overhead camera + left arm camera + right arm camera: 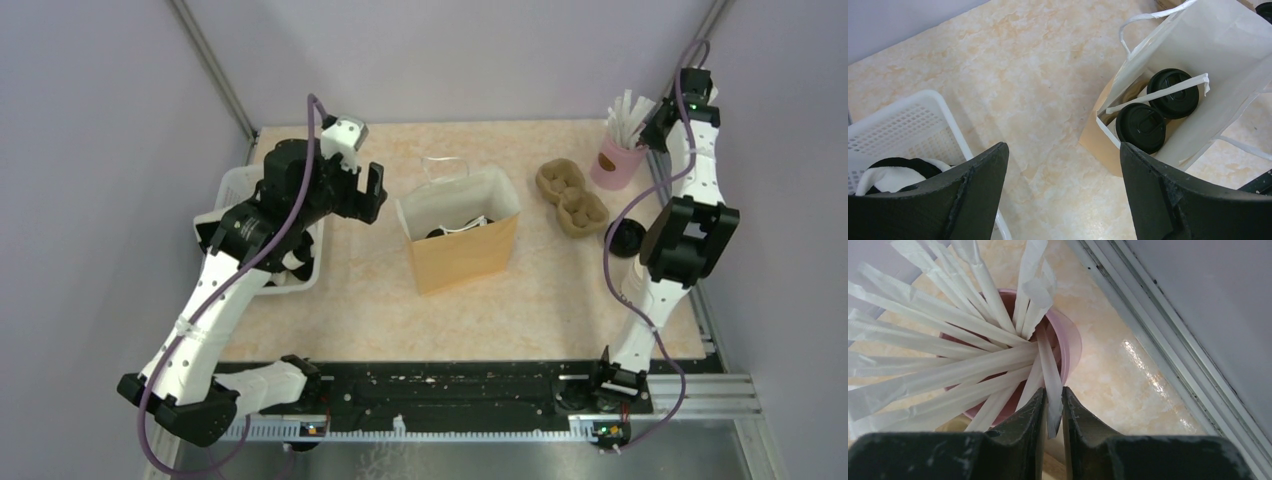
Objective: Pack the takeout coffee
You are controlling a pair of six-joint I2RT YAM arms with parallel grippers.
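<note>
The two lidded coffee cups (1140, 127) stand upright, side by side, inside the brown paper bag (1233, 55). The bag's mouth is open, which keeps loading from above unobstructed. The left gripper (1063, 150) hovers between the white basket (923, 107) and the bag, fingers wide apart and empty, clear of the bag opening. The right gripper (1054, 397) reaches over the pink cup (1073, 347), fingers pinched onto one wrapped straw (1048, 370), presumably to add it to the bag.

White arms (215, 290) — black joints, purple cables (300, 215)
</note>
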